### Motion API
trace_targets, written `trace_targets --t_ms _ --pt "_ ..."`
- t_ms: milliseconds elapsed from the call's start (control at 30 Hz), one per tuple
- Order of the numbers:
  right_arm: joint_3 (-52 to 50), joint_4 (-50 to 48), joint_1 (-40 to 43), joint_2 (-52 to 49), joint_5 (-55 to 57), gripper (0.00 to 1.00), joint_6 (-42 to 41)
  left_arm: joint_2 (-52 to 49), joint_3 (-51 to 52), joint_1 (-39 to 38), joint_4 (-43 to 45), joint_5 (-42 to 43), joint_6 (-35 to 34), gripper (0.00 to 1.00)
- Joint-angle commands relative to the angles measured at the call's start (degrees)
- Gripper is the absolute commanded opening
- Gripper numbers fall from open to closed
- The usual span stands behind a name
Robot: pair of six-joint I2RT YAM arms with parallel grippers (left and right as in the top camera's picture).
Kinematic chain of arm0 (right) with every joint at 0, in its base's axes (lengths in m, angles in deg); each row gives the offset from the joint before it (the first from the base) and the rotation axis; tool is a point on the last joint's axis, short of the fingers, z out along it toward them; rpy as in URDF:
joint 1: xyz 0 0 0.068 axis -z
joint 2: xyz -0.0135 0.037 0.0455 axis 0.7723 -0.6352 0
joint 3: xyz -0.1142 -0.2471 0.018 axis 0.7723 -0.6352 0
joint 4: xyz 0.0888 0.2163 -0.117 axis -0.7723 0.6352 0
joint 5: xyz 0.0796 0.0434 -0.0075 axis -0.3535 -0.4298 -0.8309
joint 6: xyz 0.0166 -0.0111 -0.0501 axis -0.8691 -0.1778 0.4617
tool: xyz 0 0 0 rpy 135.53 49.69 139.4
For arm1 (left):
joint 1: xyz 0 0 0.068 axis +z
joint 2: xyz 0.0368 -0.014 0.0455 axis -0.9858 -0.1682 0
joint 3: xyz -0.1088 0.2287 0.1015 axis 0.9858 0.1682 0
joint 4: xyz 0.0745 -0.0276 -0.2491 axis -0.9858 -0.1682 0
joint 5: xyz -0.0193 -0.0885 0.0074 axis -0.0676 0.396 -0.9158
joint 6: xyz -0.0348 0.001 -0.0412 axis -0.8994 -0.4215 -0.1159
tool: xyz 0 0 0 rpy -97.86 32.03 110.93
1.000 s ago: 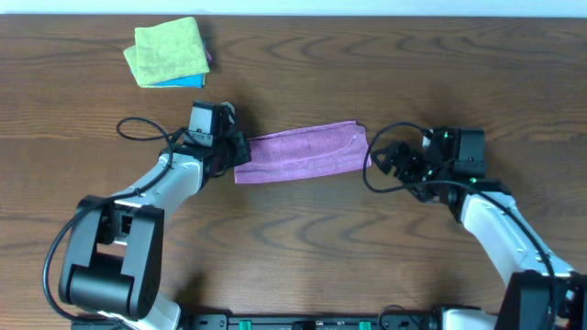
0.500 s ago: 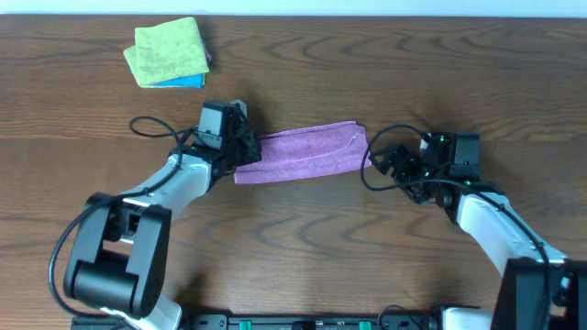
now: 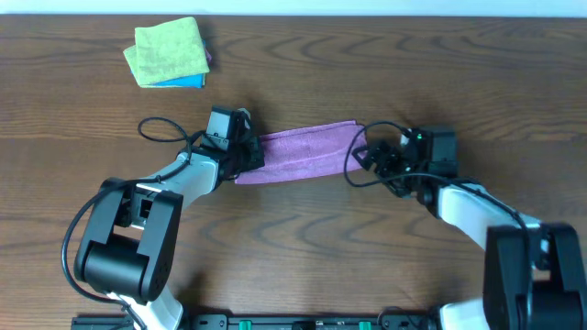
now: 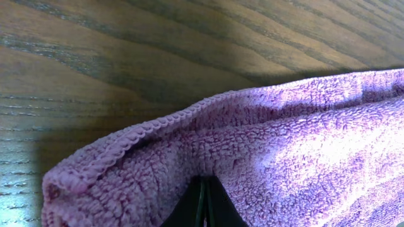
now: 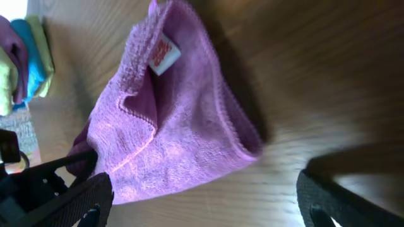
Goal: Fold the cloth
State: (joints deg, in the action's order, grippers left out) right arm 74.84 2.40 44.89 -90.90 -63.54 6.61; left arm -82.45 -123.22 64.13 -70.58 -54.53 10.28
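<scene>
As seen from overhead, the cloth (image 3: 303,151) lies as a long lilac strip at mid bench (image 3: 303,247), slightly tilted, right end further back. Left hand (image 3: 248,152) sits at its left end, touching it; right hand (image 3: 360,158) is at the right end, open/closed can't be told from this view. Yellow-green folded cloth (image 3: 168,50) is at back left, well apart, w/ a blue cloth (image 3: 190,82) peeking out under it. Left wrist: terry pile of the cloth (image 4: 284,145) fills the lower right, hemmed edge running diagonally over wood grain; left hand (image 4: 203,205) has its dark tips together at the bottom edge, pressing down on the fabric. Right wrist: right hand (image 5: 205,189) has fingers (image 5: 82,202) wide apart, nothing between them gripped; the cloth's end (image 5: 183,132) lies just ahead, one corner turned over, white tag (image 5: 165,55) w/ red print (unreadable) near the far edge. Folded stack (image 5: 25,57) shows at the upper left, blurry.
</scene>
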Motion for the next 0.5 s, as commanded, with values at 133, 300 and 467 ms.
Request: trace_targets --t_ms 133,300,467 --pt "-0.44 -5.81 -4.52 -6.01 3.87 0.91 -5.84 -0.74 -0.52 0.02 -0.37 -2.16 -0.26 0.06" --pt "-0.44 -10.91 -6.82 -10.19 6.16 0.88 -7.69 -0.74 -0.52 0.02 -0.37 -2.16 -0.26 0.06" --pt "-0.44 -15.61 -9.29 -13.31 12.20 0.81 -7.76 -0.74 -0.52 0.02 -0.42 -2.16 -0.26 0.06"
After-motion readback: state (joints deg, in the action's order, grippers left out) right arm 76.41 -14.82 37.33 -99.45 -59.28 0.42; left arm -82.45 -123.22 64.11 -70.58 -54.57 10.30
